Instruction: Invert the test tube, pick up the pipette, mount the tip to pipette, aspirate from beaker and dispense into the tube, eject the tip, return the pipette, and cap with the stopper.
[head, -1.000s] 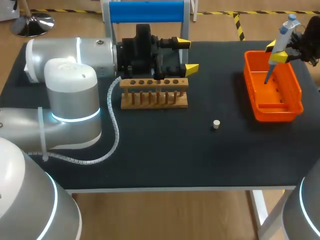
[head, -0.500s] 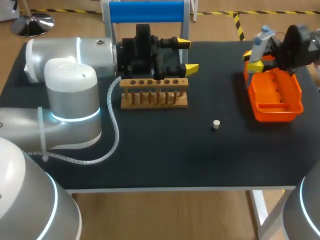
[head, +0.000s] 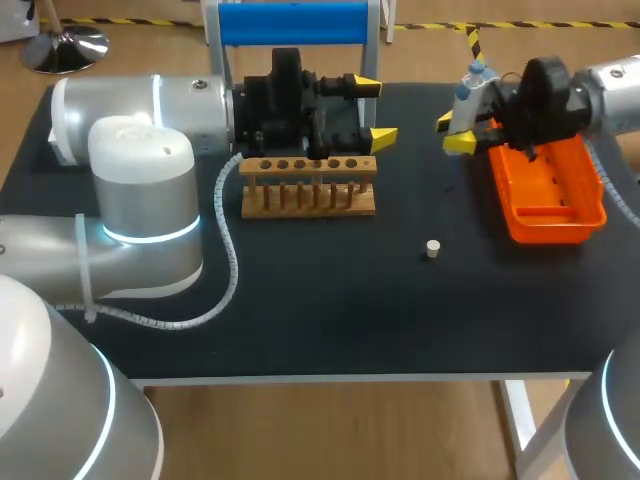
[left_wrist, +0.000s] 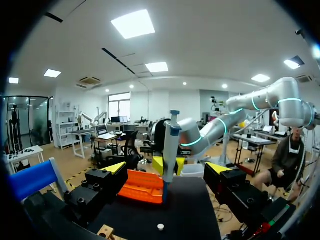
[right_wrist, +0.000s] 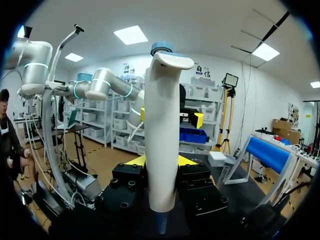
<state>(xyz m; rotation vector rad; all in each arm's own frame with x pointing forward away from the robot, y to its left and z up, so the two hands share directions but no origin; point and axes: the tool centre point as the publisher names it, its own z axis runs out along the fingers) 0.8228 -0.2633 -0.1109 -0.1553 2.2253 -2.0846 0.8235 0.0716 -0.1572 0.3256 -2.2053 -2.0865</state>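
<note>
Right claw (head: 461, 128), clamped on the pipette (head: 468, 88), has swung off the orange tray (head: 548, 208) behind it. Handing the pipette to the left claw comes next, I reckon.

Left claw (head: 373, 112) spread wide; right claw (head: 455, 133) clamps the pipette (head: 466, 90).

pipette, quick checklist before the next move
1. Pipette gripped from both sides by right gripper: ok.
2. Pipette lifted out of tray: ok.
3. Tip mounted on pipette: cannot tell.
4. Left gripper open and empty, behind rack: ok.
5. Stopper lying free on the table, apart from both grippers: ok.
</note>
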